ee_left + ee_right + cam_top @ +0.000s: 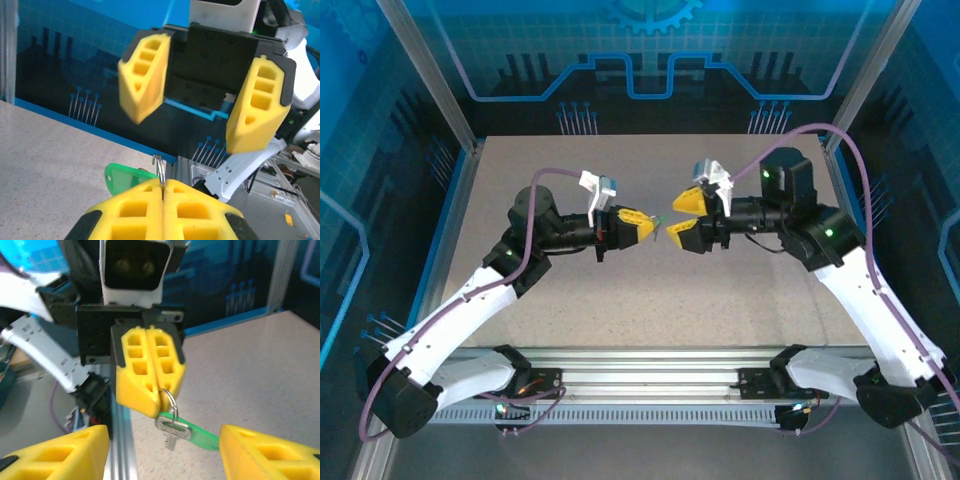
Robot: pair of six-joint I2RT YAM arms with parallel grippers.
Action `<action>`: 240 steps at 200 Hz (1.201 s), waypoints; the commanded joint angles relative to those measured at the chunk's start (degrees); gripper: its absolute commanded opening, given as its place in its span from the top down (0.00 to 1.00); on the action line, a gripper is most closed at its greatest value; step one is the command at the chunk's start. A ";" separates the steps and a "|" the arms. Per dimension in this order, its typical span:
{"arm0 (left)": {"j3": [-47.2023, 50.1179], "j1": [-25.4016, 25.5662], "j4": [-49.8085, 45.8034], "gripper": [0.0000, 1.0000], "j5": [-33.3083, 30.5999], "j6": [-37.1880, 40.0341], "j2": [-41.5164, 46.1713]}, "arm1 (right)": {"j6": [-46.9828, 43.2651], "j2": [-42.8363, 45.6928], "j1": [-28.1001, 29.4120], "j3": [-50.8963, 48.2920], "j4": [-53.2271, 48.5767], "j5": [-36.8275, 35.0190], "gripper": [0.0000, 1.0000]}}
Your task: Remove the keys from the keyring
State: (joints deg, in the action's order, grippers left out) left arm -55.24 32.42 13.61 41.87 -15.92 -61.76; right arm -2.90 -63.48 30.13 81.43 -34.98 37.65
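The left hand (pixel 642 226) is clamped shut on the keyring (pixel 170 399) and held above the middle of the counter (pixel 620 330) — well in from every edge, with open counter on all sides. The keyring sticks out of the fingertips edge-on. The key (pixel 192 434) hangs from it with its long axis near level, green end toward one finger of the right hand (pixel 677 218). That hand faces it with fingers spread wide — one to each side, not touching.

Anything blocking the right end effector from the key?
Nothing visible. The open right end effector faces the key, which dangles from the keyring pinched in the left end effector; open air between.
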 commanded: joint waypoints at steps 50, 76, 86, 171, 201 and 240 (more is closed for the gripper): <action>2.43 0.18 6.86 1.00 -6.09 -1.19 1.07 | 24.70 12.59 -1.74 -26.57 43.47 -9.26 0.00; 1.94 0.18 7.97 1.00 -6.36 -2.42 0.36 | 27.74 11.20 -2.62 -29.65 49.04 -3.62 0.25; 1.89 0.25 8.58 1.00 -6.36 -2.82 0.11 | 30.10 10.20 -3.12 -30.32 50.94 -2.43 0.30; 2.36 1.20 12.31 1.00 -4.76 -1.52 -0.63 | 46.42 2.76 -5.83 -37.61 83.67 10.66 0.50; 1.72 1.22 9.77 1.00 -5.19 0.26 -0.52 | 44.50 5.81 -6.52 -39.89 81.54 8.29 0.50; 1.72 1.18 9.80 1.00 -4.92 0.54 -0.51 | 43.64 7.36 -6.42 -39.48 78.09 10.18 0.54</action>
State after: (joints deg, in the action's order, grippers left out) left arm -53.28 33.23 22.90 35.81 -17.04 -61.93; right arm 41.56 -57.10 23.97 41.65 43.31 45.58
